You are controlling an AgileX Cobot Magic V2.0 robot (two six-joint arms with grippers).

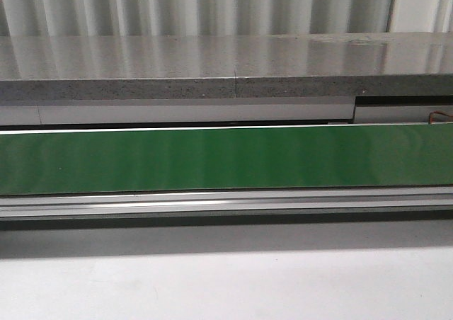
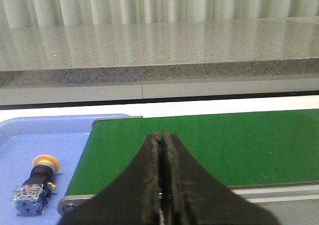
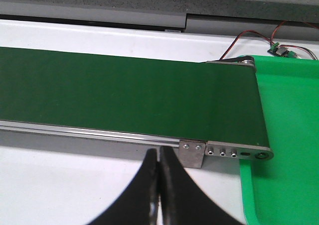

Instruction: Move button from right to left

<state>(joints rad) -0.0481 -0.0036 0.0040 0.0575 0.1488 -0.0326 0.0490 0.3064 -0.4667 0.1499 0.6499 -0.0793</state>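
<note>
The button (image 2: 36,185) lies on its side in the blue tray (image 2: 30,135), just beside the green belt (image 2: 209,145) end. Likely light, rigid; black collar offers best grip. Left end effector (image 2: 162,185) and right end effector (image 3: 158,190) both closed, empty.

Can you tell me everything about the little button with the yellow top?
The button shows only in the left wrist view. It has a round yellow cap, a black collar under it, and a boxy blue-and-clear block at the other end. It looks like plastic. It lies tipped on its side in the blue tray, just beside the end of the green belt but not on it. Nothing holds it: the left gripper is shut and apart from it. Only the tray touches it.
</note>
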